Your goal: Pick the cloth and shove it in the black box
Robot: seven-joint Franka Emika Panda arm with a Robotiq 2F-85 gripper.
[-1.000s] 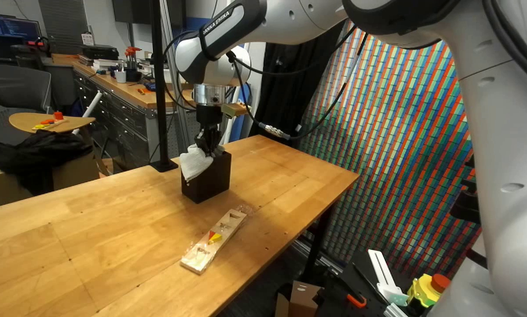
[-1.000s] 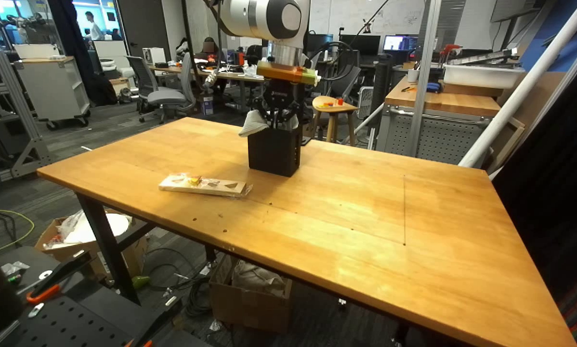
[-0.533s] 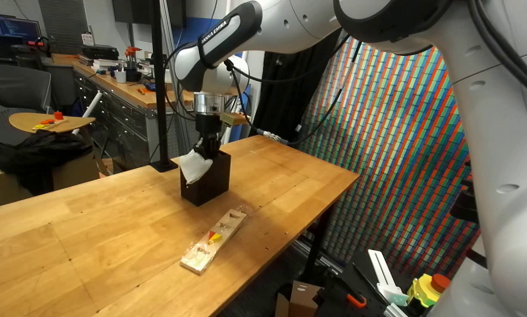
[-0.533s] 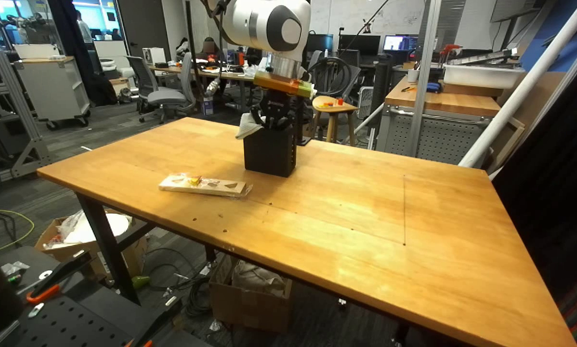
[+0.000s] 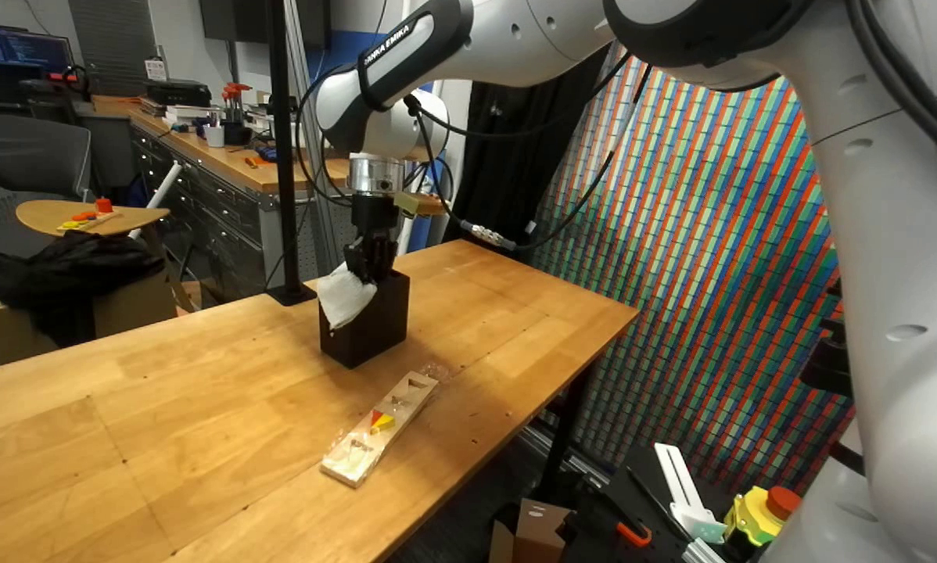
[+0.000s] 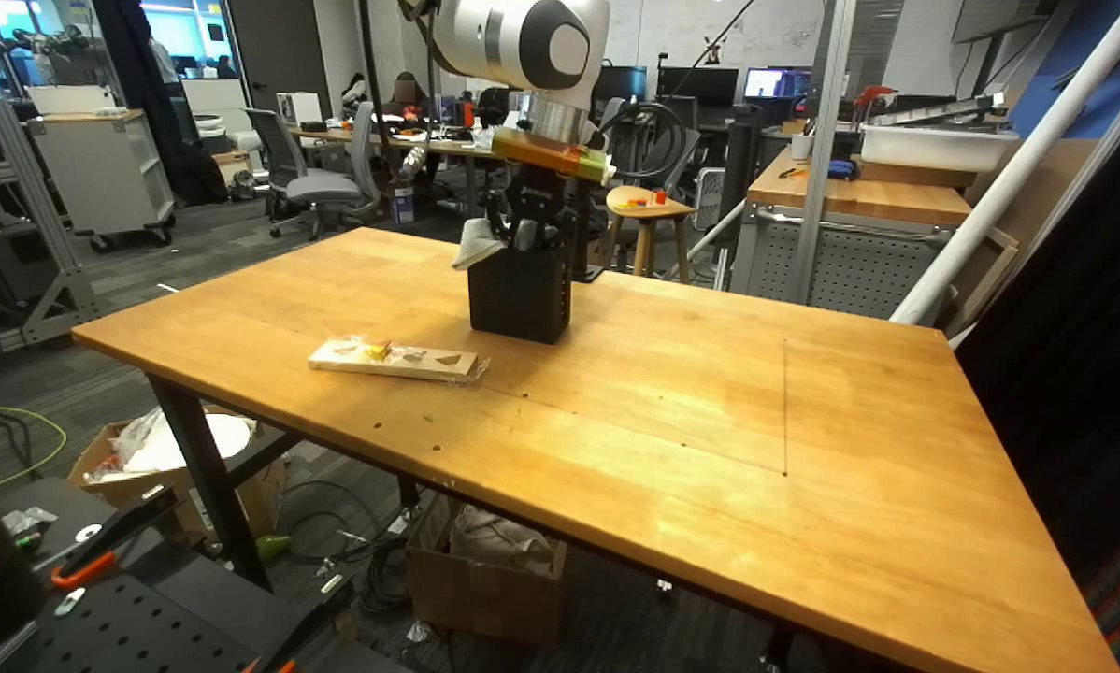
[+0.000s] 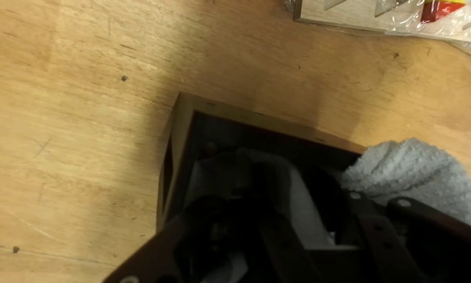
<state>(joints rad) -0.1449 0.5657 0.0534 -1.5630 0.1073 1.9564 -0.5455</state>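
Observation:
The black box (image 5: 378, 322) stands upright on the table and also shows in an exterior view (image 6: 520, 297). The white cloth (image 5: 345, 295) lies partly inside the box, with one end hanging out over its rim. That hanging end shows in an exterior view (image 6: 478, 245) and at the right of the wrist view (image 7: 420, 173). My gripper (image 5: 373, 275) points down at the mouth of the box, its fingertips at or inside the opening. In the wrist view its fingers (image 7: 385, 236) stand apart, with a fold of cloth in the dark gap. The tips are dark and hard to make out.
A wooden shape board (image 5: 378, 428) in clear wrap lies on the table near the box; it also shows in an exterior view (image 6: 396, 359). A black post (image 5: 285, 156) rises at the table edge close behind the box and the arm.
My gripper went down into the box mouth, then rose a little. The box and the hanging cloth end shifted slightly. The shape board has not moved.

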